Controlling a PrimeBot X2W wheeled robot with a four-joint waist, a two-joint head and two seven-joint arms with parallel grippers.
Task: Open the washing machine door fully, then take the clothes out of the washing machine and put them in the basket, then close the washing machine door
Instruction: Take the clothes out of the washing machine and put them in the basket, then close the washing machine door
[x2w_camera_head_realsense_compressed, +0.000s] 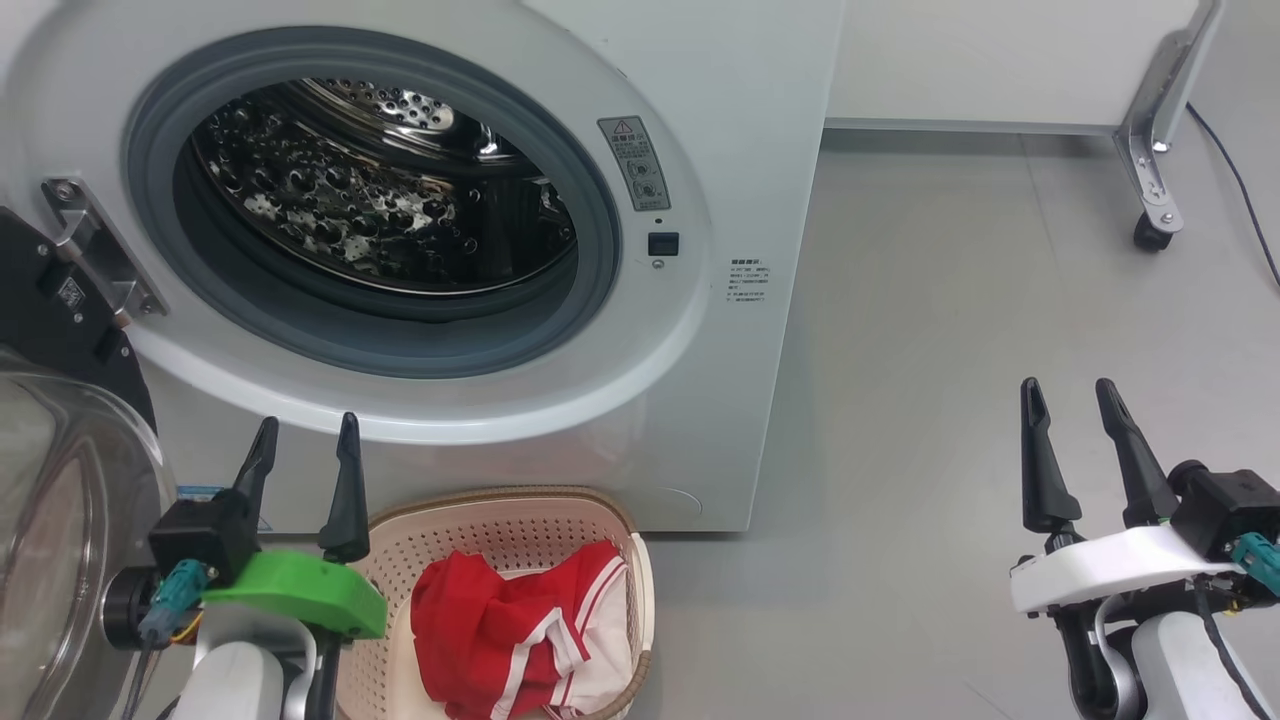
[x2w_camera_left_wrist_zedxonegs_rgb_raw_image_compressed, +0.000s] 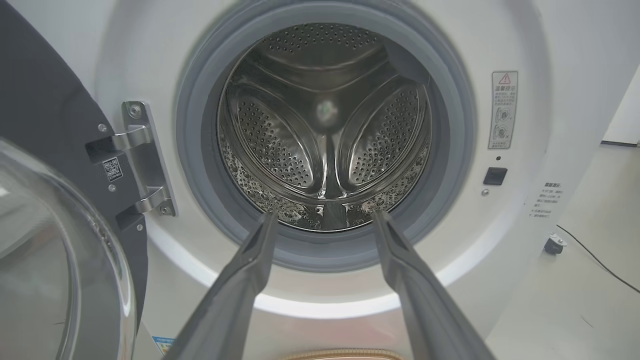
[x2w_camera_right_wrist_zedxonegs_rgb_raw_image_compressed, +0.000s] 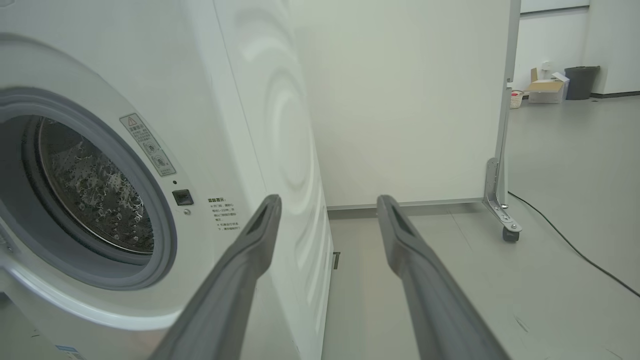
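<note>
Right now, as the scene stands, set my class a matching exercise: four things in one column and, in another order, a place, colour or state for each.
Column A
1. washing machine door
2. clothes
3. basket
4. gasket

Column B
a. grey ring around the steel drum
b. swung open at the left
c. standing on the floor
d. red and white, lying inside item 3

Pairs: 1-b, 2-d, 3-c, 4-a

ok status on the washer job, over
Both open, empty: left hand, right hand. Red clothes in basket. Washer door wide open, not yet closed. Nothing seen blocking it.
</note>
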